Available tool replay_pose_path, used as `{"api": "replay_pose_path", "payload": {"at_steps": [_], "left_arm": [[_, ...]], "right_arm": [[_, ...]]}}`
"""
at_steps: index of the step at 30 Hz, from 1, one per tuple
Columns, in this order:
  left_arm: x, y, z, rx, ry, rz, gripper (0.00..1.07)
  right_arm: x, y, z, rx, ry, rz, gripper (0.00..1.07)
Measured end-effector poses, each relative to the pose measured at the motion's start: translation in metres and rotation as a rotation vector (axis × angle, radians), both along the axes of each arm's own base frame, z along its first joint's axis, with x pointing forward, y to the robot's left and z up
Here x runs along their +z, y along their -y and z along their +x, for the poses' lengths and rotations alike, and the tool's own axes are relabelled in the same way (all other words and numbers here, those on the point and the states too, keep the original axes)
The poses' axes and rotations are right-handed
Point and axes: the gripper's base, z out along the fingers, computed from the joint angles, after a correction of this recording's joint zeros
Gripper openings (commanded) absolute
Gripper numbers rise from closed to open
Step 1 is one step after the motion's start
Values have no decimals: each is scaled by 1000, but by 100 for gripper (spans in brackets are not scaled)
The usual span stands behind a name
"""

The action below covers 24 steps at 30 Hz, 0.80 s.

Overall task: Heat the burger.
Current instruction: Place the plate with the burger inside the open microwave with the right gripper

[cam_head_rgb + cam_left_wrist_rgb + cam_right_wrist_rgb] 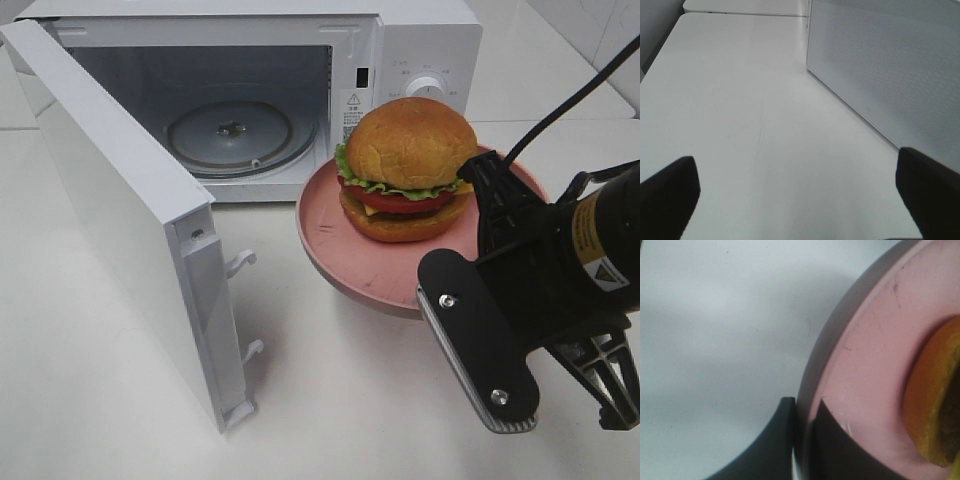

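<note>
The burger [408, 168], with a golden bun, lettuce, tomato and cheese, sits on a round pink plate [345, 245] in front of the microwave's open mouth. My right gripper [487, 190] is shut on the plate's rim at its right side. In the right wrist view the gripper [802, 415] has one finger outside the pink plate [875, 355] and one on its top face, with the burger's bun edge [930, 400] close by. A shadow beneath suggests the plate is off the table. My left gripper [797, 175] is open over bare table, holding nothing.
The white microwave [420, 60] stands at the back with its door [110, 200] swung wide to the left and a glass turntable [235, 130] inside. The door's outer face [890, 60] stands beside my left gripper. White table [330, 400] lies in front.
</note>
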Motion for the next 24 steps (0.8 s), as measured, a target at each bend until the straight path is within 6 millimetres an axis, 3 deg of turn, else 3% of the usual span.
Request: {"api": "replay_pose_path", "payload": {"at_steps": [24], "left_arm": [[0, 0, 0, 0, 0, 0, 100]], "right_arm": [[-4, 32, 24, 168, -66, -31, 0]]}}
